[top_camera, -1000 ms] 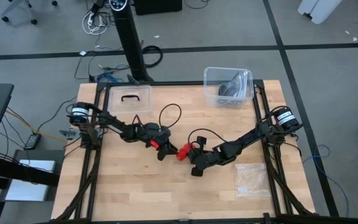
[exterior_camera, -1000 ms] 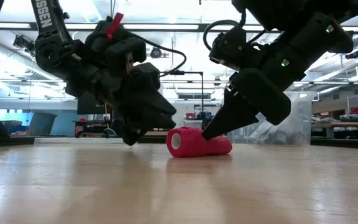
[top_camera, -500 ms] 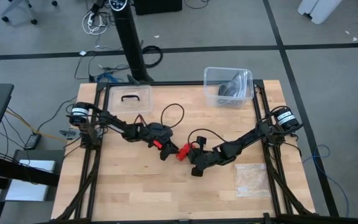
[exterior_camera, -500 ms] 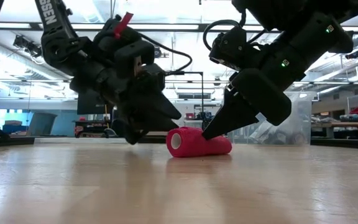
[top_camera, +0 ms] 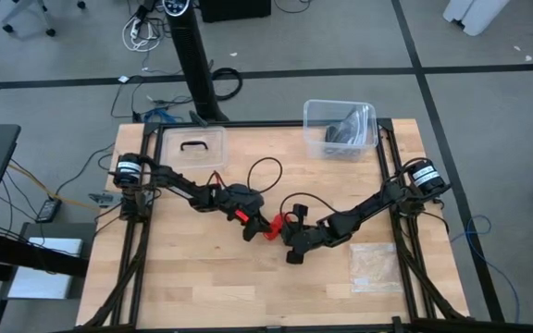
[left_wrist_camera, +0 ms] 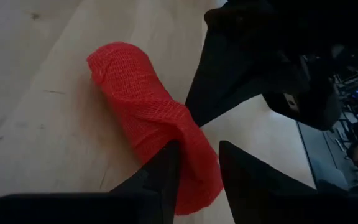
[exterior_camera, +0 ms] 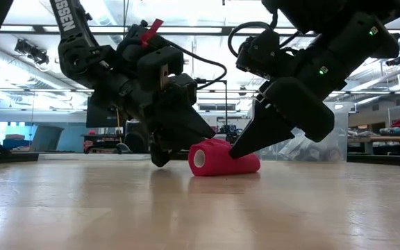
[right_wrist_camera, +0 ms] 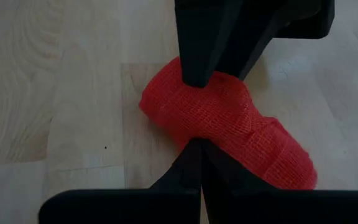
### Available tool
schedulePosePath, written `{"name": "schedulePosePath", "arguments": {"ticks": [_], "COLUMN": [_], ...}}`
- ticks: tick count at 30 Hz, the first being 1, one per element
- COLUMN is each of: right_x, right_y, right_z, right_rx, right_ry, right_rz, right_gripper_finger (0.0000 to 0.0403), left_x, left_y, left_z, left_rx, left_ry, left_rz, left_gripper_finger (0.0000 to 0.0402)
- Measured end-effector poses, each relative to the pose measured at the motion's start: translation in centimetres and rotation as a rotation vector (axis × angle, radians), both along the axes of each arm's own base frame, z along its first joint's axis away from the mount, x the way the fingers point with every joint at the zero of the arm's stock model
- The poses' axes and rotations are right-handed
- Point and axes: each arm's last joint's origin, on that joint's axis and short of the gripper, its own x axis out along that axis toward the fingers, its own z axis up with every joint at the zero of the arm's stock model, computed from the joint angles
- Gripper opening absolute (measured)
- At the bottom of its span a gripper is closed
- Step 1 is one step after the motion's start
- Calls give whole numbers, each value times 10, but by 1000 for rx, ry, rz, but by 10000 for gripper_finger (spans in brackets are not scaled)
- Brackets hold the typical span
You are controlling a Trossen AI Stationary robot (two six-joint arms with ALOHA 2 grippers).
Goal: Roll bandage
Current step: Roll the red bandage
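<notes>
Left pincer (exterior_camera: 160, 161) astride bandage (exterior_camera: 222, 157), right pincer (exterior_camera: 236, 149) touching

Bandage (left_wrist_camera: 148, 118) of coarse woven mesh (matt) on smooth wood.

Bandage (top_camera: 270, 225) between both tools, mid-table (top_camera: 192, 277).

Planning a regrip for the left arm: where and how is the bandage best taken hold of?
Probably at the free end of the bandage, across its width and from above. It lies on its side on the table as a stubby roll, and the right tool touches it near the middle. The left tool is at the free end.
</notes>
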Motion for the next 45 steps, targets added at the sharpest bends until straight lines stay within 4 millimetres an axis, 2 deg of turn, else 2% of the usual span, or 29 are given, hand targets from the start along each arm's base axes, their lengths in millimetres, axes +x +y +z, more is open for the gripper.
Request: {"name": "schedulePosePath", "arguments": {"ticks": [11,18,24,28,35,40,45], "right_x": [0,0,0,3,3,5,8], "right_y": [-1,-1,1,9,14,5,-9], "right_z": [0,2,16,23,25,24,23], "right_rx": [2,-3,84,152,173,165,151], "right_ry": [3,-3,-67,-116,-145,-136,-127], "right_rz": [-6,-18,-37,27,54,-7,-51], "right_gripper_finger": [0,1,12,27,63,72,53], "left_x": [-1,-2,-2,-2,-2,-2,-4], "left_y": [-2,-3,-7,-8,-8,-10,-11], "left_z": [-1,-2,-3,-3,-2,-2,-4], "left_rx": [23,49,56,74,72,54,58], "left_ry": [-5,-4,-2,-10,-32,-34,-12], "left_rz": [-65,-95,-110,-121,-125,-161,-170], "left_gripper_finger": [7,2,1,0,0,0,0]}}
